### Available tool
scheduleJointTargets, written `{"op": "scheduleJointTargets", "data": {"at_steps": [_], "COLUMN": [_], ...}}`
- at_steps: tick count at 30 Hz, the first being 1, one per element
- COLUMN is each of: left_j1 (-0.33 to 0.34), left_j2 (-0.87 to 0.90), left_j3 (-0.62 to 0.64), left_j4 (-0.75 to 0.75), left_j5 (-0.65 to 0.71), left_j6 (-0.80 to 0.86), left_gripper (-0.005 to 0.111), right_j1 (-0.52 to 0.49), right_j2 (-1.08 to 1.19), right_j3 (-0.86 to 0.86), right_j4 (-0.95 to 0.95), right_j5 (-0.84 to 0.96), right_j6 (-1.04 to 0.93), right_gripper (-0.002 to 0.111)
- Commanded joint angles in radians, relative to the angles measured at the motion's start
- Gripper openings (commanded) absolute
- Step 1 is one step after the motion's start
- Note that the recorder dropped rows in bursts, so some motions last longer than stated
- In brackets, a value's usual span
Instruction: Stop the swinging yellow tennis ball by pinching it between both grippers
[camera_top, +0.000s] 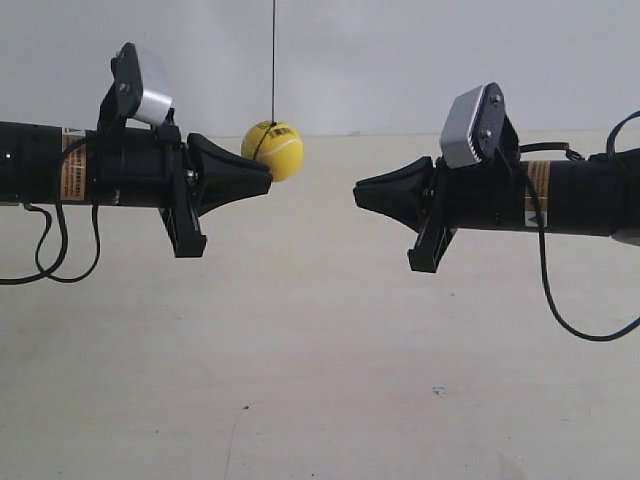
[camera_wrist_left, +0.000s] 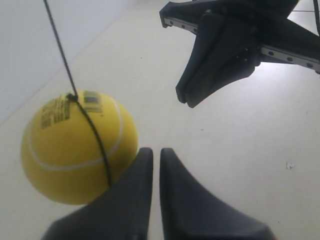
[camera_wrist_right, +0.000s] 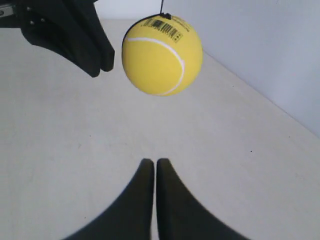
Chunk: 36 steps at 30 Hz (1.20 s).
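The yellow tennis ball hangs on a thin dark string just beside the tip of my left gripper, the arm at the exterior view's left. In the left wrist view the ball lies against the outer side of one finger, off the line of the shut left gripper; whether it touches is unclear. My right gripper points at the left one across a gap, well clear of the ball. From the right wrist, the ball hangs beyond the shut right gripper, next to the left gripper.
A pale tabletop lies below both arms and a white wall stands behind. Black cables droop from each arm. Silver-grey camera boxes sit on top of the wrists.
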<state>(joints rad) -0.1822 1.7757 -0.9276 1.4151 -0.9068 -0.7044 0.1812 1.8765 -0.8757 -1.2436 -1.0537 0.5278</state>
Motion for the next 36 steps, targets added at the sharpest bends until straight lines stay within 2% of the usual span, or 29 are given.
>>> {"op": "scheduleJointTargets", "data": {"at_steps": [1, 14, 23, 31, 36], "left_j1": [-0.003, -0.003, -0.003, -0.003, -0.003], "left_j2": [-0.005, -0.007, -0.007, -0.007, -0.007], "left_j3": [-0.005, -0.005, -0.005, -0.005, -0.005], "left_j4": [-0.005, -0.021, -0.082, -0.196, -0.203], "left_j5": [-0.012, 0.026, 0.042, 0.074, 0.079], "left_j6": [0.015, 0.024, 0.105, 0.188, 0.201], "left_gripper": [0.005, 0.005, 0.005, 0.005, 0.005], "right_j1": [0.001, 0.001, 0.001, 0.001, 0.001], "right_j2": [0.001, 0.001, 0.001, 0.001, 0.007], "right_j3": [-0.004, -0.004, -0.025, -0.034, -0.055], "right_j4": [0.01, 0.069, 0.087, 0.124, 0.121], "right_j5": [-0.019, -0.013, 0.028, 0.022, 0.023], "right_j6": [-0.02, -0.086, -0.103, -0.139, -0.133], "right_gripper": [0.0, 0.0, 0.0, 0.0, 0.0]}}
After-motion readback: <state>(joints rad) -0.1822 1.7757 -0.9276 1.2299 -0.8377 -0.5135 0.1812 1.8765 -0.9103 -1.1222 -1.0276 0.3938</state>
